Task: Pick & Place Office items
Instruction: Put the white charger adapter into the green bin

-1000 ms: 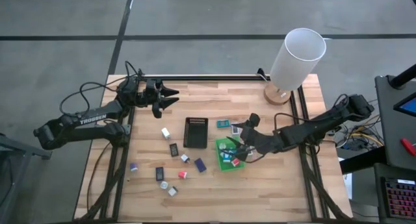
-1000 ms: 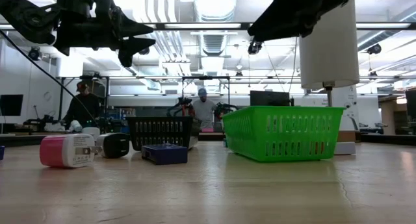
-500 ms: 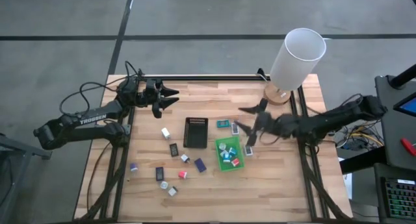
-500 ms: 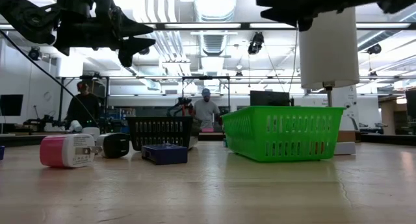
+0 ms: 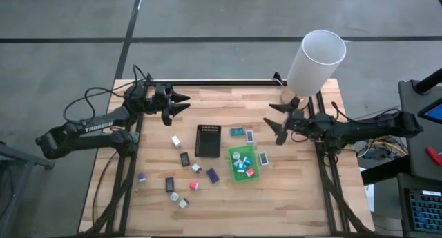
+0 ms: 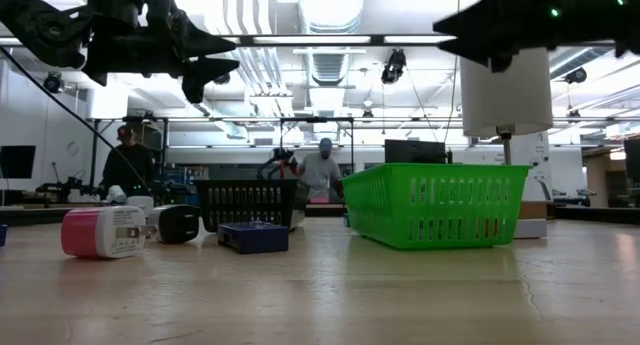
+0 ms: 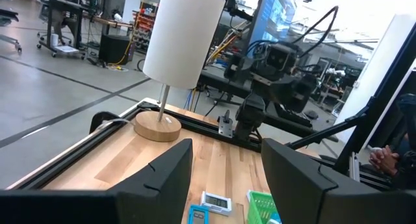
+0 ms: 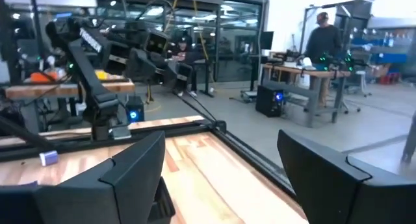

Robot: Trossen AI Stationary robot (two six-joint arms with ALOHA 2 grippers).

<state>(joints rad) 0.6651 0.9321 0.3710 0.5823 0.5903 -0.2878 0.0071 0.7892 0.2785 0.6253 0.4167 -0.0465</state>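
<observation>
Small office items lie loose on the wooden table: a white block [image 5: 177,140], a black one [image 5: 185,159], a dark blue one [image 5: 213,174], a red one [image 5: 194,185], a teal packet [image 5: 236,132] and a white packet [image 5: 263,158]. Several more lie inside the green tray [image 5: 233,154]. The black ribbed tray [image 5: 207,140] stands to its left. My left gripper [image 5: 184,103] hovers open and level above the far left of the table. My right gripper [image 5: 274,123] hovers open and level right of the trays, near the lamp base. Neither holds anything.
A white lamp [image 5: 315,58] on a round wooden base [image 5: 295,100] stands at the far right corner. A black rail [image 5: 214,83] runs along the far edge. In the low view a pink-and-white charger [image 6: 100,232] and a dark blue block [image 6: 253,235] lie in front of the trays.
My right gripper has drawn back from above the green tray toward the table's right and far side, and has tipped up from slanting down to level. It carries nothing. My left arm has kept still.
</observation>
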